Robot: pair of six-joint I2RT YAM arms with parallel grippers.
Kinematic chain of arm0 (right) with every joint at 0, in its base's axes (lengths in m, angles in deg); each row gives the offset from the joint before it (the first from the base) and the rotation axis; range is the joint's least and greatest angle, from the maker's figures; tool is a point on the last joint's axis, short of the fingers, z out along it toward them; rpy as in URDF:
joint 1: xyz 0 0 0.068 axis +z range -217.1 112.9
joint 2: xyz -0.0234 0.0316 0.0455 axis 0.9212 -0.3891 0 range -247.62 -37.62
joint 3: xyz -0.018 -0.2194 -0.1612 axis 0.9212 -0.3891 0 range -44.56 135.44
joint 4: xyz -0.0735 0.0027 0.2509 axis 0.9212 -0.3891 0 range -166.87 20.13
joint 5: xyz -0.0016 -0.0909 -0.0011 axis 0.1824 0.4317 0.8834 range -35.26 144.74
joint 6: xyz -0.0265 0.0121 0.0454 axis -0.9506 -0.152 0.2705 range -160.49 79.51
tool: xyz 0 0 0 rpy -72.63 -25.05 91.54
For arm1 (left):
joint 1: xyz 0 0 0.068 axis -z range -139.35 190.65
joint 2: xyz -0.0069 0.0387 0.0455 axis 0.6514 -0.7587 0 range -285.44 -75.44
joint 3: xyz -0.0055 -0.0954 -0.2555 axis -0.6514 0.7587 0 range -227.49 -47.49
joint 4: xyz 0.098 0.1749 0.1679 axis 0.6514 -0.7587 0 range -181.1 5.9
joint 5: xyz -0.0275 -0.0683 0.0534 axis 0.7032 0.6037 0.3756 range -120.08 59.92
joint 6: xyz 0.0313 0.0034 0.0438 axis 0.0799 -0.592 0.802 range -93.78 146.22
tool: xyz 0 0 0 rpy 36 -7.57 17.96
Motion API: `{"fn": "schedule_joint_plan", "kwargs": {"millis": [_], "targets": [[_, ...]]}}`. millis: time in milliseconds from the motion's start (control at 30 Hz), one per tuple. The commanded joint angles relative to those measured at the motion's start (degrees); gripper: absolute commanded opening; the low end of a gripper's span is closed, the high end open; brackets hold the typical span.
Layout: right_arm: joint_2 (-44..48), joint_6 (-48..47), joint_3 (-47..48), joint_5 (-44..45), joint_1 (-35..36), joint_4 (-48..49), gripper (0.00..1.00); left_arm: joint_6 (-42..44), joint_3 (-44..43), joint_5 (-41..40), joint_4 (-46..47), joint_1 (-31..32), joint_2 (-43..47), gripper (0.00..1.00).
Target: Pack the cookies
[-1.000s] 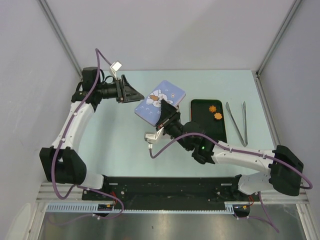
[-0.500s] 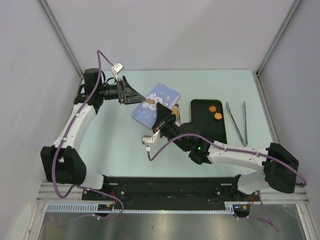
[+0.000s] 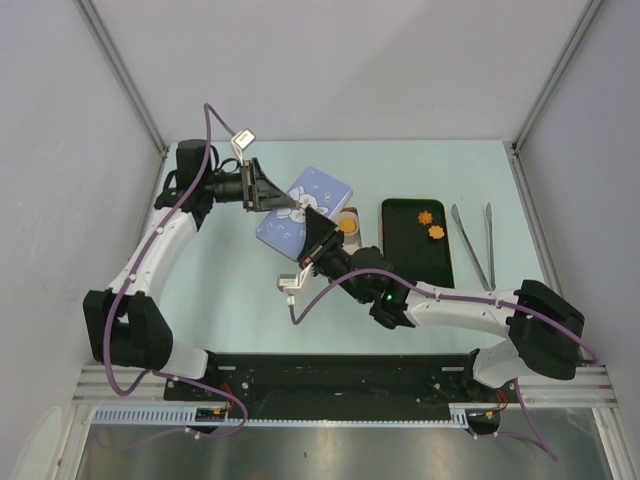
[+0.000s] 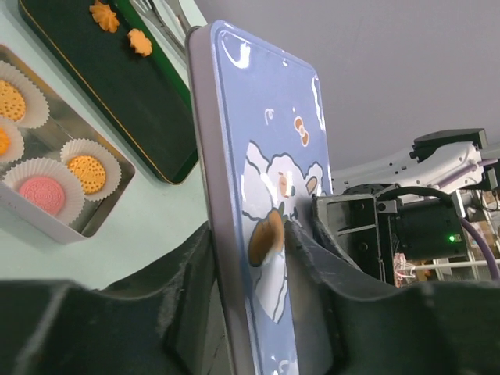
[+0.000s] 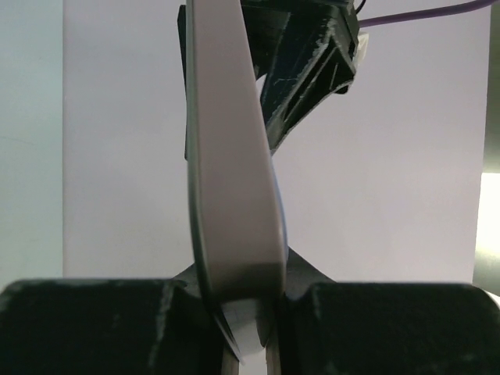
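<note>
Some cookies [image 4: 86, 173] sit in white paper cups [image 4: 30, 109] inside an open tin [image 4: 100, 209], at the left of the left wrist view. One pink cookie [image 4: 41, 193] is with them. Two more orange ones [image 3: 425, 216] lie on the black tray [image 3: 415, 265], right of the middle in the top view. The tin peeks out just left of that tray.

The blue lid [image 3: 300, 205] is up in the air, up and to the left of the tin. Its long side runs from lower left to upper right. The right pincer [image 3: 318, 228] is closed tight on the lid's lower right edge, the edge nearest the tin. The left pincer [image 3: 272, 192] has a finger on each face at the far edge and looks to be pressing.

To cover the tin, the lid must go down and right, so the right arm is closer.
</note>
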Motion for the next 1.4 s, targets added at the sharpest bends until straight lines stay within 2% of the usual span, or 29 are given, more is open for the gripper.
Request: {"fn": "schedule_joint_plan", "kwargs": {"millis": [0,167,233,300,467,533,600,900,1133,1367], "targets": [[-0.7,-0.7,2.2,-1.1,0.2,4.5,0.06,0.3,0.8,1.9,0.7,1.3,0.4,0.38],[-1.4,-0.9,2.2,-0.2,-0.1,5.4,0.14,-2.6,3.1,2.0,4.7,1.6,0.8,0.11],[-1.4,-0.1,2.2,0.4,-0.4,5.4,0.29,-5.8,4.9,2.6,8.4,1.6,1.7,0.04],[-1.3,0.1,2.2,1.0,-0.6,4.9,0.35,-7.7,5.9,2.3,10.6,1.5,2.3,0.0],[-1.5,0.3,2.2,1.9,-0.7,4.4,0.46,-14.3,10.6,1.3,18.8,0.5,4.7,0.0],[-1.3,0.4,2.2,2.4,-0.7,3.2,0.59,-17.9,11.9,0.8,22.6,-0.6,5.6,0.0],[-1.2,0.9,2.2,3.4,-0.7,1.6,0.66,-20.9,13.0,0.7,25.4,-1.4,5.6,0.0],[0.0,5.4,0.6,6.1,-1.4,-4.8,0.75,-26.3,11.6,-1.1,30.0,-3.8,2.6,0.0],[1.5,6.6,-1.6,6.0,-4.0,-5.2,0.79,-27.8,8.8,-3.8,32.3,-6.2,-0.5,0.0],[2.5,8.7,-1.6,6.4,-7.8,-6.9,0.81,-35.6,10.3,-8.0,41.6,-6.9,-2.8,0.0]]}}
